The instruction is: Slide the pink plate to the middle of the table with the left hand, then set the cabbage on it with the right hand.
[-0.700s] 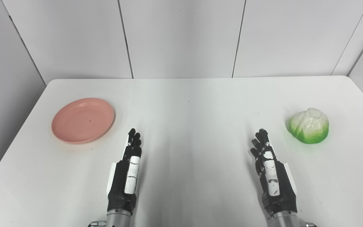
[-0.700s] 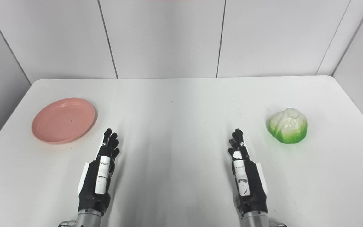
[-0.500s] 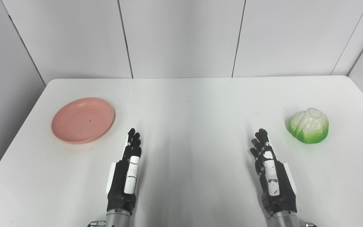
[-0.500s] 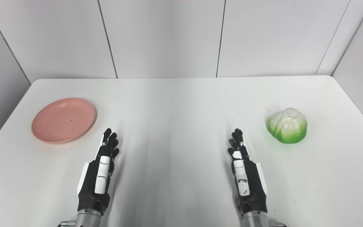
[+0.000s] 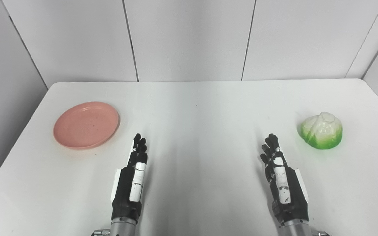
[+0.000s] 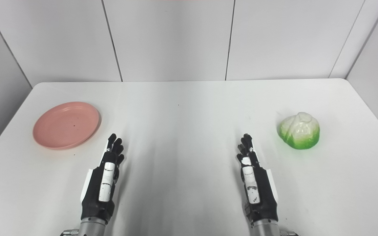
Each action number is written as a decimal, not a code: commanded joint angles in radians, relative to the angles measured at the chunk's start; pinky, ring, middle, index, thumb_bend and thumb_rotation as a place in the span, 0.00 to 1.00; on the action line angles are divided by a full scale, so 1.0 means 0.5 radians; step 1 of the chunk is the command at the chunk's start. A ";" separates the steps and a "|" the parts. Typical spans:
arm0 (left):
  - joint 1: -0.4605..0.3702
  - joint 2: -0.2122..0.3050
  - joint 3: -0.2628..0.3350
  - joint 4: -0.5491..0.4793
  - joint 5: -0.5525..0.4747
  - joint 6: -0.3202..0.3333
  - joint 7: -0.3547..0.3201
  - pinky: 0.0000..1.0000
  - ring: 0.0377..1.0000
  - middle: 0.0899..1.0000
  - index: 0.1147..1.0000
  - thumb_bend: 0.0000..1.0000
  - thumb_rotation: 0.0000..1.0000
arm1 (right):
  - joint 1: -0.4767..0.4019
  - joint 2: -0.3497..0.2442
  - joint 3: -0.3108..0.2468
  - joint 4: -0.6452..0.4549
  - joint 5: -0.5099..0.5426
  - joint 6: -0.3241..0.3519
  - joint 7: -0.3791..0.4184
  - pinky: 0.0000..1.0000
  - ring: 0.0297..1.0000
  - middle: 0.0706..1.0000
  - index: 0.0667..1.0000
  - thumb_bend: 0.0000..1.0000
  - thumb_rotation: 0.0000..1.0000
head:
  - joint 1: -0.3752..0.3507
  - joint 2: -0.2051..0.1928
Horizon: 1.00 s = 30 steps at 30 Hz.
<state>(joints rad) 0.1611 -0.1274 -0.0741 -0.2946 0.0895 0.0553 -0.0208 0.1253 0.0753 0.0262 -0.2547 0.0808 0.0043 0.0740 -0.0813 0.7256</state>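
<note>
The pink plate (image 5: 86, 125) sits at the bench's (image 5: 195, 170) left side, the cabbage (image 5: 321, 131) far right; both untouched; left hand (image 5: 131, 182) and right hand (image 5: 284, 183) rest empty, fingers extended; the plate looks light, stiff and slick, best pushed at its rim; the cabbage seems a light toy, gripped around its sides

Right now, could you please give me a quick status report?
Both hands open, left and right, resting on the table. Plate far left, empty. Cabbage far right, untouched. Nothing between them.
</note>
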 commanded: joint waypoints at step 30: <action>0.049 -0.012 -0.128 0.303 0.238 -0.361 0.150 1.00 1.00 1.00 1.00 0.76 1.00 | 0.068 -0.172 -0.129 0.310 0.228 -0.403 0.237 1.00 1.00 1.00 0.98 0.81 0.98 | 0.412 -0.382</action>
<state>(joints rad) 0.1616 -0.1413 -0.1282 -0.1468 0.2001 -0.0839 0.0431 0.1212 0.0222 -0.0323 -0.1156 0.1824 -0.1551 0.1798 0.1212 0.5477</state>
